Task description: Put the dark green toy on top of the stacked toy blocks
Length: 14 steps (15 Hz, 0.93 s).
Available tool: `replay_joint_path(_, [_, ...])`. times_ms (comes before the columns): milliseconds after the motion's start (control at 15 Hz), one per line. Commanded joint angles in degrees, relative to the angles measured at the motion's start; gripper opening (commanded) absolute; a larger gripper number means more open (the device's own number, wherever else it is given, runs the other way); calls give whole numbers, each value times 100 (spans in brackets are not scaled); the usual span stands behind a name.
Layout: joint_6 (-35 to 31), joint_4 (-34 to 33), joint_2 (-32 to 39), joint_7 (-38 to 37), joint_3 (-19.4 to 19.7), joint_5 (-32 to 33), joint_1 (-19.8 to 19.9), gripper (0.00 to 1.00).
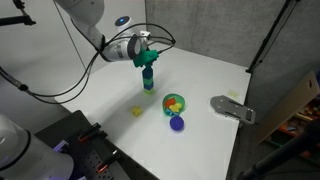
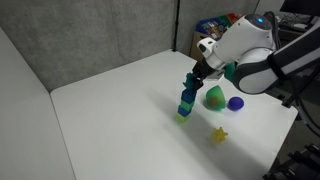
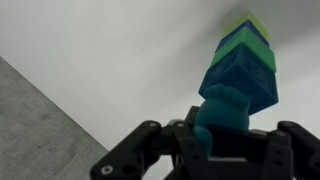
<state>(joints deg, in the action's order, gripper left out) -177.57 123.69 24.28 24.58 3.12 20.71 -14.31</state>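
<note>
Gripper [image 3: 220,142] clenched on the dark green toy [image 3: 222,108]; toy held directly above the stacked toy blocks [image 1: 149,82], blue over light green; whether toy and blocks touch cannot be determined.

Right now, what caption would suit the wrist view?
Wrist view: end effector gripping the dark green toy right at the blue top of the stacked toy blocks, white table behind.

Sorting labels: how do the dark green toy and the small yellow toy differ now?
Colour: the dark green toy is teal-green, the yellow toy yellow. Support: the dark green toy sits between the gripper's fingers; the yellow toy lies free on the table. Place: the dark green toy is by the stacked blocks; the yellow toy lies apart from them. Both are small.
</note>
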Motion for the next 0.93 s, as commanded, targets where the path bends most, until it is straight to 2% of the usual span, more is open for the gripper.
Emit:
replay_joint_path(0, [-221,29,77,-165,298,89,-287,3])
replay_joint_path(467, [-499,-1,298,-124,602,35,-615,3])
replay_joint_path(867, [-664,25,367,-89,754,-1,-745,3])
